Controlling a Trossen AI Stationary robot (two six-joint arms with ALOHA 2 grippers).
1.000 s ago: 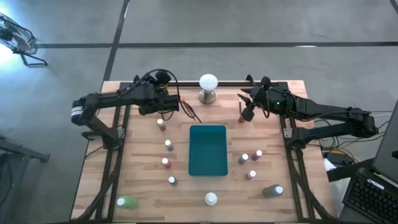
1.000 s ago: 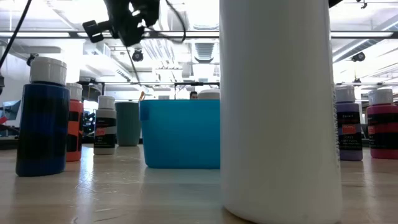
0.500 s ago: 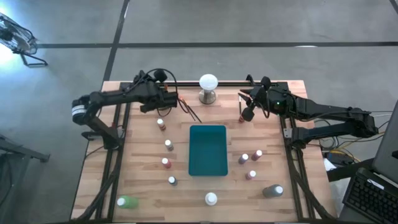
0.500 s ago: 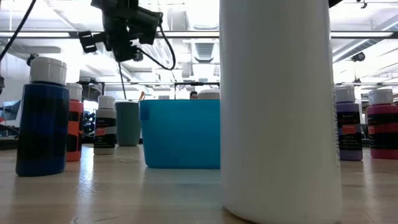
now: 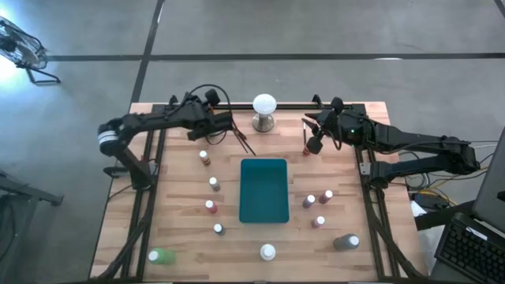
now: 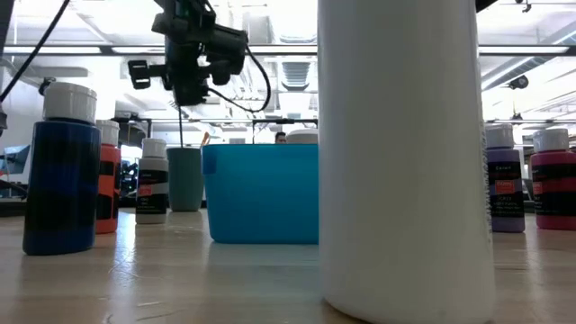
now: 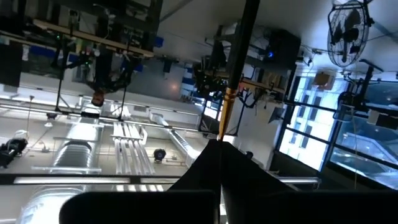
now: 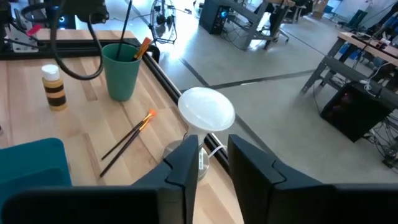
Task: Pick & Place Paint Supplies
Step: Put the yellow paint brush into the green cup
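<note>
Bottles (image 5: 211,184) stand on both sides of the tray (image 5: 263,190); brushes (image 5: 244,141) lie behind it.

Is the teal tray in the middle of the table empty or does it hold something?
Empty: the high view shows the teal tray with only bare teal bottom inside.

Workshop hall around a wooden table

A grey concrete floor (image 5: 316,31) crossed by dark lines surrounds the slatted table (image 5: 181,197); ceiling strip lights (image 6: 81,49), a mounted fan (image 7: 351,28), large windows (image 7: 311,134) and distant desks (image 8: 249,25) show beyond.
</note>
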